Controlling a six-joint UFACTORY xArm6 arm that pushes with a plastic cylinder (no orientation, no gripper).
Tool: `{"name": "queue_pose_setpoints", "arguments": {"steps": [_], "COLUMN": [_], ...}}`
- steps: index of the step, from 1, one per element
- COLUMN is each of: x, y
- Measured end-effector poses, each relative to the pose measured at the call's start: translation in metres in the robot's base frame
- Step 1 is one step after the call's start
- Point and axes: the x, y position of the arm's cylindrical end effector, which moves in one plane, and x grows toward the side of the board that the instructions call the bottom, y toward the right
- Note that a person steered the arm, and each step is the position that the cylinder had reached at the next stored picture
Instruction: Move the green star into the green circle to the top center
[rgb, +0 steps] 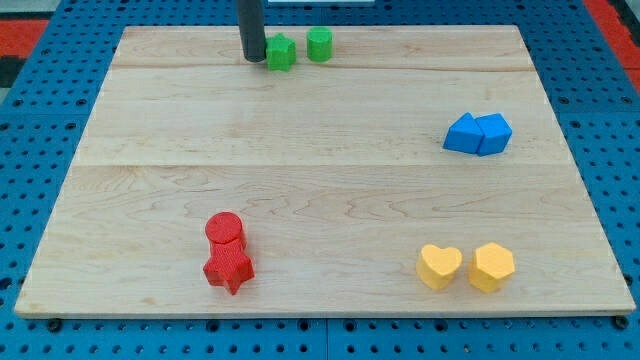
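Currently, status: you have the rod down at the view's top, left of centre, on the tabletop (320, 100).
Tip: my tip (252, 58) sits just beside the green star (281, 52), on its left side, touching or very nearly so; the contact itself cannot be confirmed.
Claw: none fitted on this arm, so no wide, narrow or holding state applies; the rod carries nothing.
Green star: lies near the top edge, just left of the green circle (319, 44), with a narrow gap between the two.
Green circle: stands slightly higher in the view than the star, close to the board's top edge.
Progress, judged: the star is almost at the circle; a short push toward the view's right appears to remain.
Risk one: the circle lies up and right of the star, so a straight rightward push may slide the star past beneath it.
Risk two: an off-centre contact may spin the star away from my tip.
Risk three: too firm a push may knock the circle onward or off the nearby top edge.
Other blocks: red, blue and yellow pairs lie well apart from this work.
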Motion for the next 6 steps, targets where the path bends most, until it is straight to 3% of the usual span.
{"name": "queue_pose_setpoints", "arguments": {"steps": [2,3,4,5,6], "x": [-0.015,0.042,0.059,0.039,0.094], "y": [0.020,0.029,0.109,0.228,0.290]}}
